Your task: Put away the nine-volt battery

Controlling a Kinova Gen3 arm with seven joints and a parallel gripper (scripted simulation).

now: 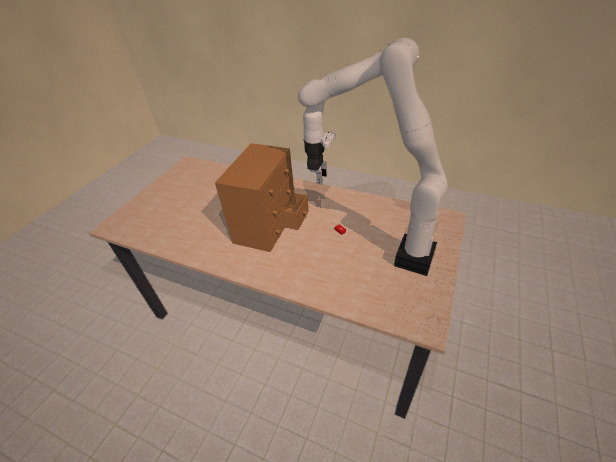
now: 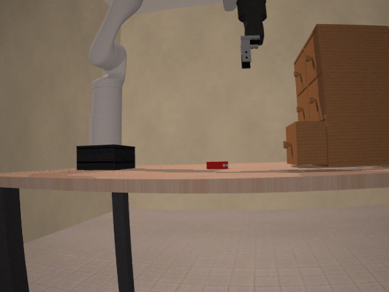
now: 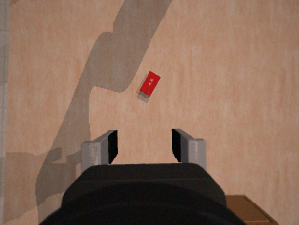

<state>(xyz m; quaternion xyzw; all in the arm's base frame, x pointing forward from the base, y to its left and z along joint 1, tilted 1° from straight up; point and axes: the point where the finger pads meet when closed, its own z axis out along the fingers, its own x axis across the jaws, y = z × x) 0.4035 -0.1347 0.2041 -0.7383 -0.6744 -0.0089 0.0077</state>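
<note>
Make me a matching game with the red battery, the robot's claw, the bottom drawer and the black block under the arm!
Things:
1. red battery
2. claw
3. bottom drawer
4. black block

States:
A. pulled partway out of the chest
B. open and empty, hanging high above the table
C. lying flat on the table
D. sitting on the table, holding up the white arm

Pairs: 1-C, 2-B, 3-A, 4-D
</note>
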